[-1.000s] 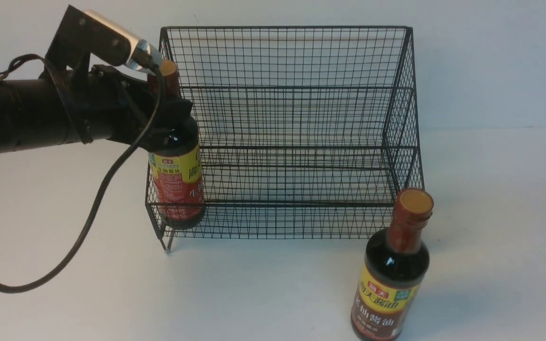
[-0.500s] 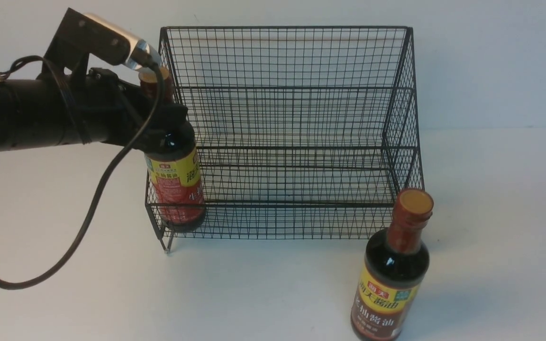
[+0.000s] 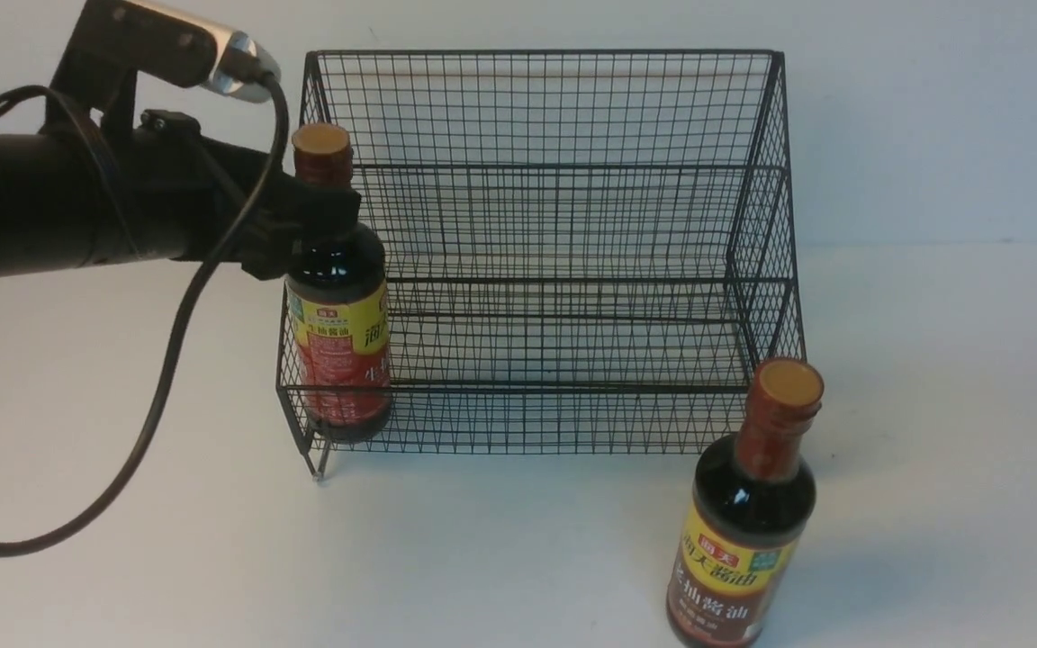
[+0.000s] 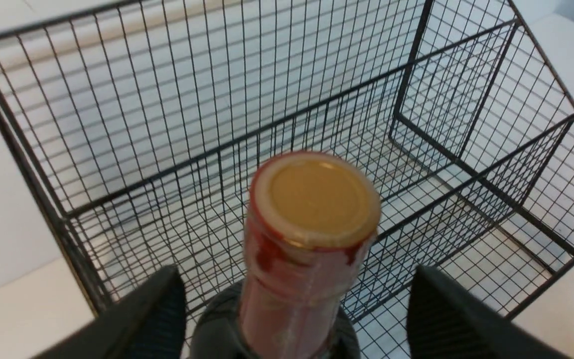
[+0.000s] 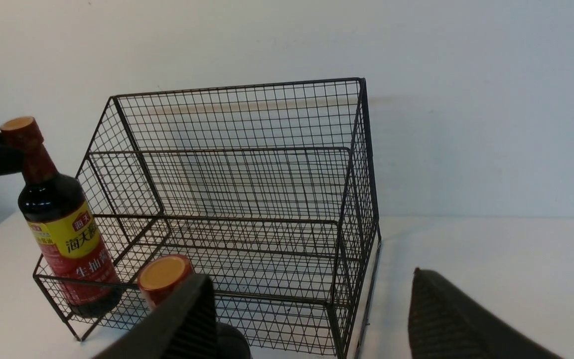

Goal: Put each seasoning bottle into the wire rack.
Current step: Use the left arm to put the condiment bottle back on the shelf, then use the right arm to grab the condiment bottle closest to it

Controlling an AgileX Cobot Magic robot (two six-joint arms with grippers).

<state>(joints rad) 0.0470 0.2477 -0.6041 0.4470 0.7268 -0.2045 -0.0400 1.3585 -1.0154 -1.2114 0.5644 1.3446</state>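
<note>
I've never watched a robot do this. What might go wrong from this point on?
1. The left gripper stands open around the neck of the racked bottle; a crooked retreat may catch the neck and topple this tall bottle.
2. The second bottle stands on the table near a front corner of the wire rack, with the right gripper well away from its cap; a nudge might knock it over.

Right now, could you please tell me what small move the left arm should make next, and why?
Probably pull the left gripper away from the bottle: it stands upright in the rack's front left corner, and the fingers are clear of its neck.
</note>
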